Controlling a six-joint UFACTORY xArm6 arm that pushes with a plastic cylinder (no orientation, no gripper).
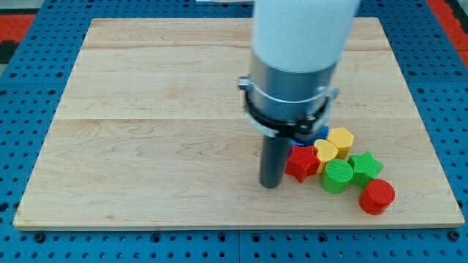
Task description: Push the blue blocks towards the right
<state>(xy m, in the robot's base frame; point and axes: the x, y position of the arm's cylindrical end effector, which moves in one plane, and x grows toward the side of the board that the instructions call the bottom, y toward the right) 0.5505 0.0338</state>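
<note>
Since I end in a bare rod and have no jaws to open, close or hold anything with, everything here rests on my tip (271,184), which stands on the wooden board (146,109) just to the view's left of the red star-shaped block (300,164), very near it though I cannot tell whether they touch. In the one camera view the blocks sit bunched toward the view's lower right, and my own body covers part of them. Of the blue blocks I see only slivers of two blue blocks (319,134), their shapes hidden, peeping out behind the cluster, one beside the yellow hexagon (341,137) and one just behind the red star. I judge the push rightward is under way, with the blues already well over; next I need to get behind the blues from their left side and drive them right without scattering the neighbours. Counted: two blue visible, two yellow, including the yellow block (325,151), two green, the green cylinder (337,176) and green star (365,165), and two red, with the red cylinder (376,196).
</note>
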